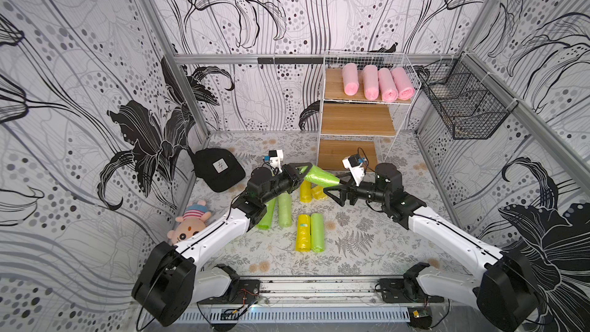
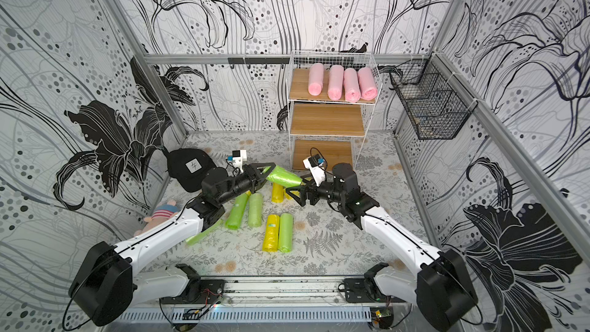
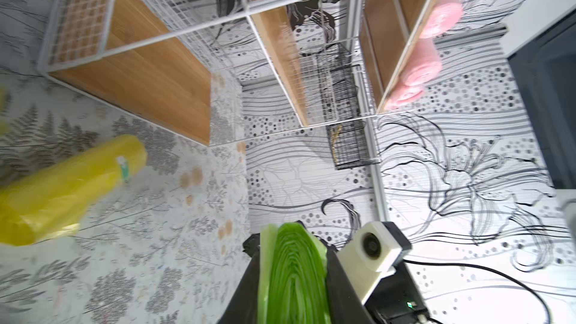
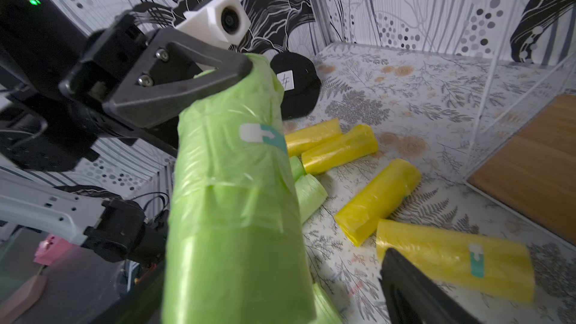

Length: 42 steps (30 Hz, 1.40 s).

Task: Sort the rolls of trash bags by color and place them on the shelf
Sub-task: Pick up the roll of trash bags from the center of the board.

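Top views both: clamping the green roll (image 1: pixel 322 177) by its left end in the left gripper (image 1: pixel 306 172), holding it aloft, lying left-right, with the shelf (image 1: pixel 356 119) behind; gaping the right gripper (image 1: pixel 332 183) around its right end.

left end effector (image 1: pixel 307 171): clamped, pointing inward | right end effector (image 1: pixel 333 183): jaws spread wide, facing it

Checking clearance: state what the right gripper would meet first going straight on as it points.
Probably the green roll: it lies between the open jaws of the right gripper, along its line; the left gripper clamps the far end.
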{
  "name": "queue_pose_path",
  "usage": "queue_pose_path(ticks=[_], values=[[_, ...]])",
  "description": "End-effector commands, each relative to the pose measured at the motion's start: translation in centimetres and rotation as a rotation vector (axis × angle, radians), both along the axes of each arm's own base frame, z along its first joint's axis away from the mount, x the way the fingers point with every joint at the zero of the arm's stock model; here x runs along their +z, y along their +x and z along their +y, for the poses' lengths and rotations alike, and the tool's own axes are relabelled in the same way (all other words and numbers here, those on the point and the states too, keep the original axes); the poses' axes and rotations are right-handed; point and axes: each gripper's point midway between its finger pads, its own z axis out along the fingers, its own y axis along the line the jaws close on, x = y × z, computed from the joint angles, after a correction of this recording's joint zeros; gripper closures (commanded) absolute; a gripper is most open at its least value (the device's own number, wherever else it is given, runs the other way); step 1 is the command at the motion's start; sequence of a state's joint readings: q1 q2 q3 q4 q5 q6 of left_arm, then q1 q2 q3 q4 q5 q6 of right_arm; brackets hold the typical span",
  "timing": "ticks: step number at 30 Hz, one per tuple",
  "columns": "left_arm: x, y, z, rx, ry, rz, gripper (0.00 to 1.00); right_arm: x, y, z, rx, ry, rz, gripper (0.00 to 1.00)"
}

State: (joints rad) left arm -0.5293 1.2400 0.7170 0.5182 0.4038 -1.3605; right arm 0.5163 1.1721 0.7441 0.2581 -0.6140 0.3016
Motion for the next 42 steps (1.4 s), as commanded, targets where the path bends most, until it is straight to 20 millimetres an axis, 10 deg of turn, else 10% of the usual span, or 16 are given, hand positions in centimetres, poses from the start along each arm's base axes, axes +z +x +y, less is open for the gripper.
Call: queue_pose_path(ticks=[1, 15, 24, 35, 42], values=[[3.8, -0.8, -0.4, -0.058, -0.152, -0.061, 0.83, 4.8, -0.5, 0.5, 0.042, 0.202, -0.043, 0.08], [3.5, -0.7, -0.6, -0.072, -0.196, -0.035, 0.83, 6.9, -0.6, 0.1, 0.032, 0.33, -0.061, 0.19], [3.7, -0.6, -0.6, -0.065, -0.179, -0.045, 0.82, 6.3, -0.3, 0.2, 0.026, 0.329, -0.024, 0.53], [3.0, -0.1, -0.8, -0.049, -0.091, -0.047, 0.39, 6.5, 0.4, -1.9, -0.128, 0.297, -0.031, 0.69], [0.7, 0.6, 1.3, 0.044, 0.125, -0.04, 0.24, 7.2, 2.9, -8.3, -0.489, 0.171, -0.09, 0.71]])
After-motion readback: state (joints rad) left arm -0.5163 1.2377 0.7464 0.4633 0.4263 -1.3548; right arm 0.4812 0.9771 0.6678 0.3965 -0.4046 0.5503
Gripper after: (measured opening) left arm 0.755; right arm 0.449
